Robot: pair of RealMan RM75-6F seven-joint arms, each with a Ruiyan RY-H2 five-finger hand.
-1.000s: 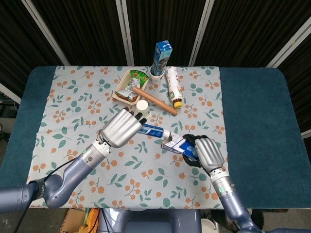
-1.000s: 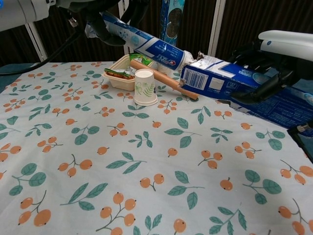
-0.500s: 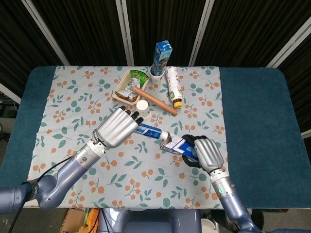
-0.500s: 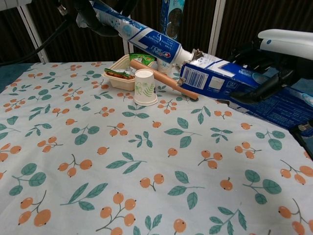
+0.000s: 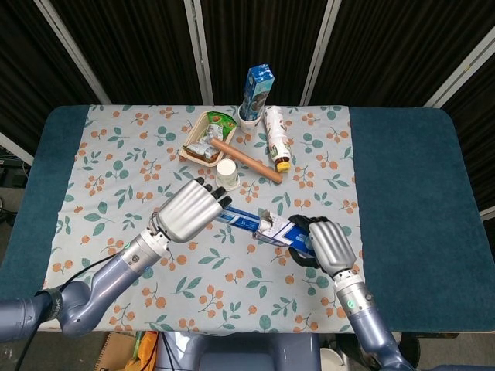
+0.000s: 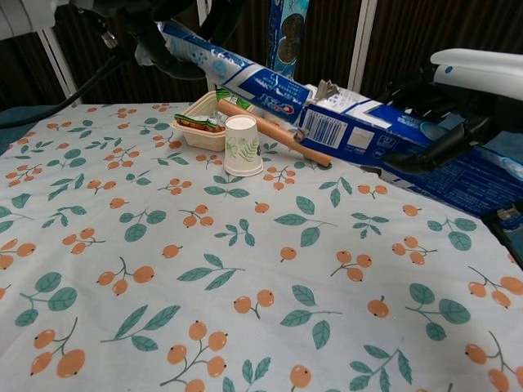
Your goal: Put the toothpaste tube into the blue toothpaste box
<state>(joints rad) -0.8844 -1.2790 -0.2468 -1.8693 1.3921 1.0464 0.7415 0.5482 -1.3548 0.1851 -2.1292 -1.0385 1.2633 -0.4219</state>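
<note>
The left hand [image 5: 188, 212] grips the toothpaste tube [image 6: 237, 72] by its rear portion, fingers closed around it; the right hand [image 5: 329, 244] grips the blue toothpaste box [image 6: 384, 133] with fingers wrapped over its far half. Both items are held above the floral cloth [image 5: 116, 162], near its middle.

Change over the last second: the tube's cap end was outside the box mouth, then level with it; it is now past the torn flaps and no longer visible. The left hand has moved toward the box and slightly down, bringing the tube closer to the box axis. The box has held its position.

Assessment: insertion has begun, but most of the tube is still outside (roughly the leading portion only is inside). Continued travel along the box axis appears necessary, and the left hand will need to release or regrip before it meets the flaps.

Visibility limits:
- The depth of the tube inside the box cannot be determined.
- In the chest view the left hand is cut off by the top edge and its fingers merge with the dark background.
- In the head view the right hand covers most of the box.
- The paper cup [image 6: 241, 145] and wooden stick [image 6: 282, 135] stand behind the held items, toward the cloth's rear edge, apart from both.
</note>
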